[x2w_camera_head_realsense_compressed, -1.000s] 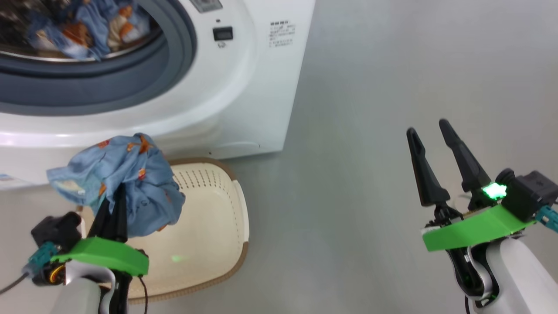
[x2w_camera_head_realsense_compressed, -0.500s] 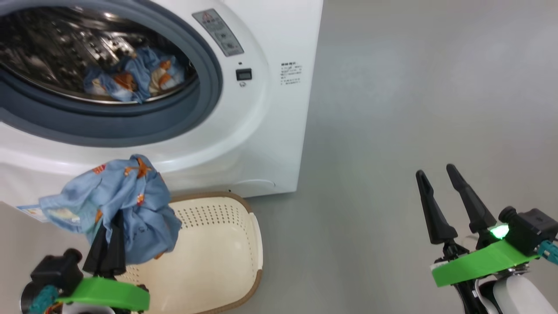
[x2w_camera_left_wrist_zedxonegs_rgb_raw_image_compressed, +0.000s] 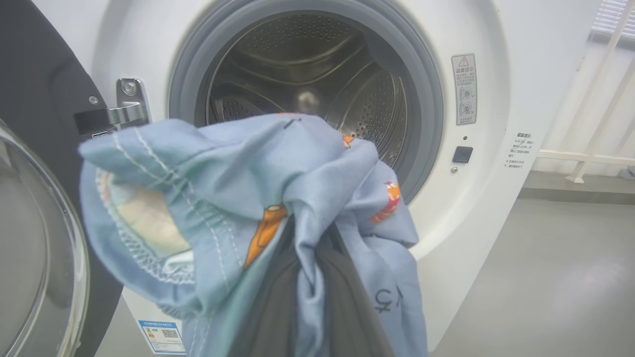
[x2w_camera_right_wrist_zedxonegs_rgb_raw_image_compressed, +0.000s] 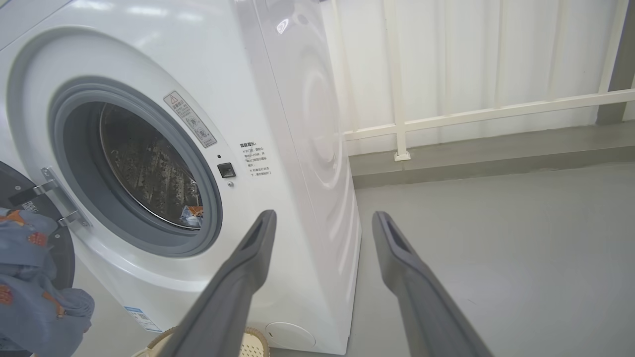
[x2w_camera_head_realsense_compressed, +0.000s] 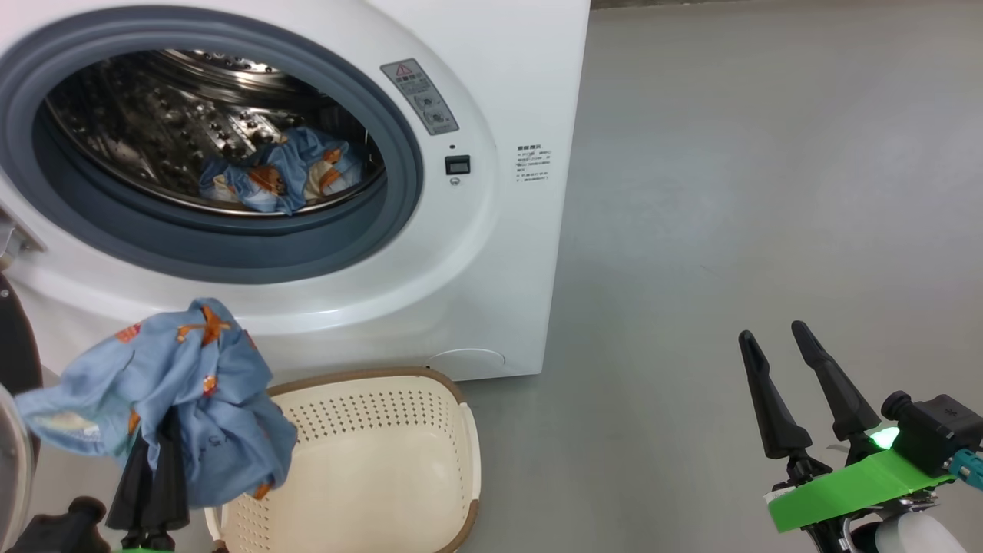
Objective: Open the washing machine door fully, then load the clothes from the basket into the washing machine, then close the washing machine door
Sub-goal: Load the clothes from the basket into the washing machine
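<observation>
Clamping one blue garment (x2w_camera_head_realsense_compressed: 177, 392) tight in my left gripper (x2w_camera_head_realsense_compressed: 153, 480), with the washing machine (x2w_camera_head_realsense_compressed: 491, 253) open ahead and above my jaws, I risk drooping folds snagging the gasket (x2w_camera_head_realsense_compressed: 399, 192) and falling short. My right gripper (x2w_camera_head_realsense_compressed: 772, 338) gapes wide, empty.

Head view: taken from above, angled down at the washing machine (x2w_camera_head_realsense_compressed: 491, 253) front and basket (x2w_camera_head_realsense_compressed: 369, 415). Left wrist view: aimed close-up, level, into the drum (x2w_camera_left_wrist_zedxonegs_rgb_raw_image_compressed: 307, 74). Right wrist view: machine front and side panel (x2w_camera_right_wrist_zedxonegs_rgb_raw_image_compressed: 317, 124) seen obliquely, from farther off. Drum opening is shared by all three
</observation>
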Motion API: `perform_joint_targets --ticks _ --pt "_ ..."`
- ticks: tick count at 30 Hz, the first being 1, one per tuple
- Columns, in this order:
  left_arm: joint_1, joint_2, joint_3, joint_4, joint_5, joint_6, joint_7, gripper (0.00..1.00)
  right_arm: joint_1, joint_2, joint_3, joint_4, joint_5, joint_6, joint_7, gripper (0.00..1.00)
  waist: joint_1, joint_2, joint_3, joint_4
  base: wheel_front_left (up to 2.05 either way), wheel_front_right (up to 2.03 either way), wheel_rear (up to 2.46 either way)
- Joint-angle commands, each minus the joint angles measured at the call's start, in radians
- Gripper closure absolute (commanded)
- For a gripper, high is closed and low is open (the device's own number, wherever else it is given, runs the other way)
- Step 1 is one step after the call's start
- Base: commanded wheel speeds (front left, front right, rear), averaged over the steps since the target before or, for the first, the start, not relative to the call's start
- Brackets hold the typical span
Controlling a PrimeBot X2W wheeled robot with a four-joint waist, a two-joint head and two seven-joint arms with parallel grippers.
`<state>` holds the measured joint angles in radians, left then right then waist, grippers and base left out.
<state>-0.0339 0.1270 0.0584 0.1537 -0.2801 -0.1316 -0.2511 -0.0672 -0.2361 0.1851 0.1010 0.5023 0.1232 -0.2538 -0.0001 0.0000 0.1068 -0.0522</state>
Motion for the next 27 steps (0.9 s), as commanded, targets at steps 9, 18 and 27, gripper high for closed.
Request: perform_joint_targets --ticks 9,18,27 --pt "0.025 -0.013 0.064 -0.078 0.019 0.001 -0.011 1.00 0.006 -0.021 0.005 -0.029 0.008 0.008 -0.008 0.00 0.0001 0.0000 0.004 0.009 0.00 0.00 0.00" --pt "-0.020 -0.003 0.061 -0.073 0.014 0.001 -0.011 1.00 -0.022 -0.011 0.009 -0.035 0.005 0.008 -0.008 0.00 0.0001 0.0000 0.058 -0.003 0.00 0.00 0.00" --pt "-0.137 0.028 0.052 -0.031 -0.004 0.001 -0.011 1.00 -0.073 0.011 0.010 -0.040 -0.001 0.008 -0.008 0.00 0.0001 0.0000 0.150 -0.019 0.00 0.00 0.00"
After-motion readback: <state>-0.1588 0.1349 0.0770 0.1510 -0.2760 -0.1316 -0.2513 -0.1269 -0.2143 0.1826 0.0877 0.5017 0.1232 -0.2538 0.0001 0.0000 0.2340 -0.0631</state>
